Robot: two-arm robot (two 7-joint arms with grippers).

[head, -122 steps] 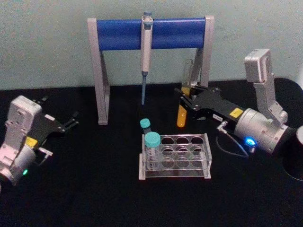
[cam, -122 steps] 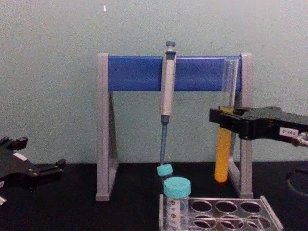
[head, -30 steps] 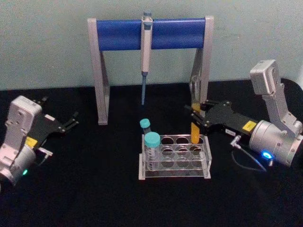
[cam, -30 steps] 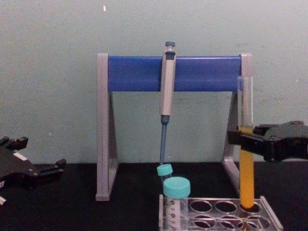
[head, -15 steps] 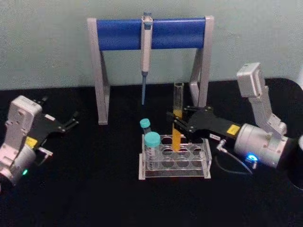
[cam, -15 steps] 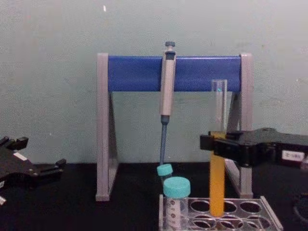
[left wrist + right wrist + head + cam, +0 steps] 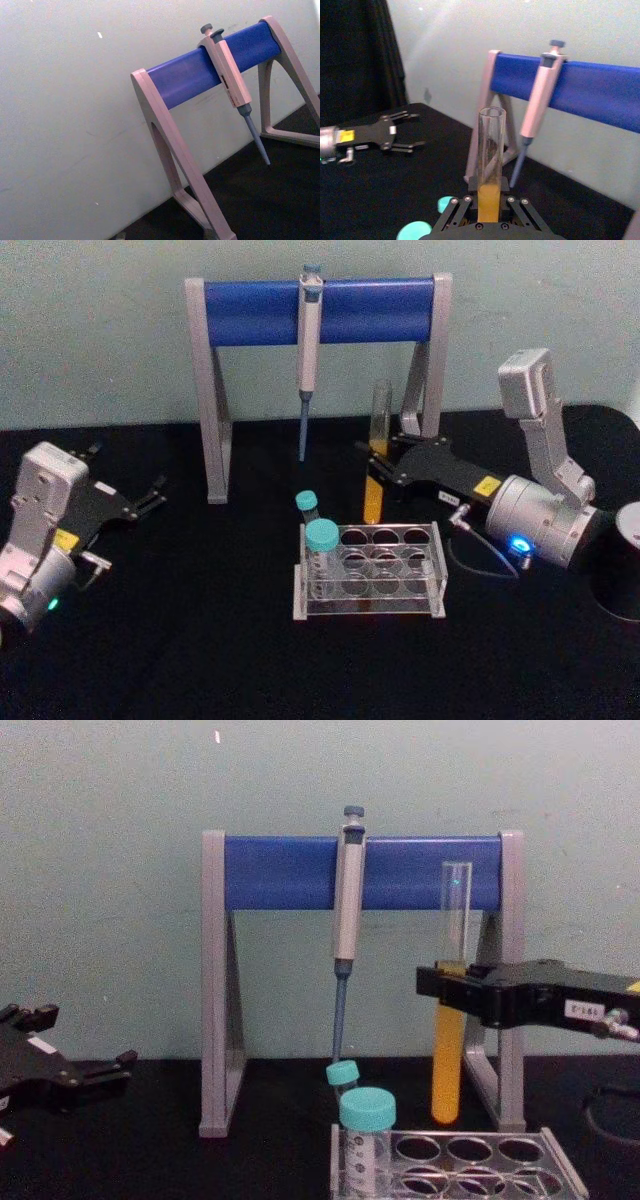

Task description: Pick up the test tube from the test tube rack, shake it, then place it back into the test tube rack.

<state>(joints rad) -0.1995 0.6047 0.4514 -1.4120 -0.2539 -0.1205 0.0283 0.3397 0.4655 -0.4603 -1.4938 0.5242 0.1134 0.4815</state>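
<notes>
The test tube (image 7: 373,502), clear glass with yellow-orange liquid in its lower half, hangs upright with my right gripper (image 7: 377,462) shut on its middle. In the chest view the test tube (image 7: 447,1060) has its bottom just above and behind the rear row of the test tube rack (image 7: 556,1152). The clear test tube rack (image 7: 437,562) stands on the black table in front of it. From the right wrist, the test tube (image 7: 491,165) rises between the fingers (image 7: 461,207). My left gripper (image 7: 152,496) rests open at the far left, away from the rack.
Two teal-capped tubes (image 7: 321,536) stand at the rack's left end. Behind the rack is the grey-and-blue pipette stand (image 7: 320,310) with a pipette (image 7: 308,350) hanging from it. A black round object (image 7: 620,575) sits at the right edge.
Half a second ago the tube's bottom was lower, in the air over the rack's rear row; my right gripper has since lifted it up and back, away from the rack. The left arm has not moved.
</notes>
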